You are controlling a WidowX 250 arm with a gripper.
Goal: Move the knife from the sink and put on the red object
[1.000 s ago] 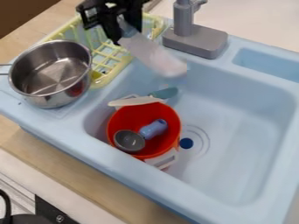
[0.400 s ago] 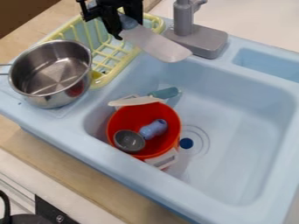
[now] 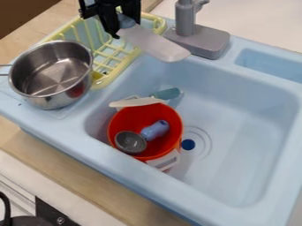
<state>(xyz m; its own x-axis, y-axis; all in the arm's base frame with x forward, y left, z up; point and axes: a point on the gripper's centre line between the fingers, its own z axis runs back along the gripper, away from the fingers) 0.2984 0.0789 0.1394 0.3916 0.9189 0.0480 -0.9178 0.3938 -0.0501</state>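
Observation:
At the top of the camera view the black gripper (image 3: 121, 26) is shut on the blue-grey handle of a knife-like utensil (image 3: 154, 43). Its broad pale blade points down to the right, above the sink's back left edge. Inside the light blue sink (image 3: 242, 141) stands a red pot (image 3: 161, 148) with a pale handle. A second knife (image 3: 138, 102), with white blade and teal handle, lies across the pot's back rim. The pot holds a small grey ladle or cup (image 3: 130, 142) and a blue handle-like piece (image 3: 156, 130).
A steel saucepan (image 3: 52, 73) stands on the sink's left ledge. Behind it is a yellow dish rack (image 3: 112, 62), below the gripper. The grey faucet (image 3: 198, 37) rises from the back ledge, close to the held blade's right side.
Over the last second the gripper and the held utensil have shifted slightly, with the blade tip now a little higher than at first. The pot, its contents and the second knife have stayed put.

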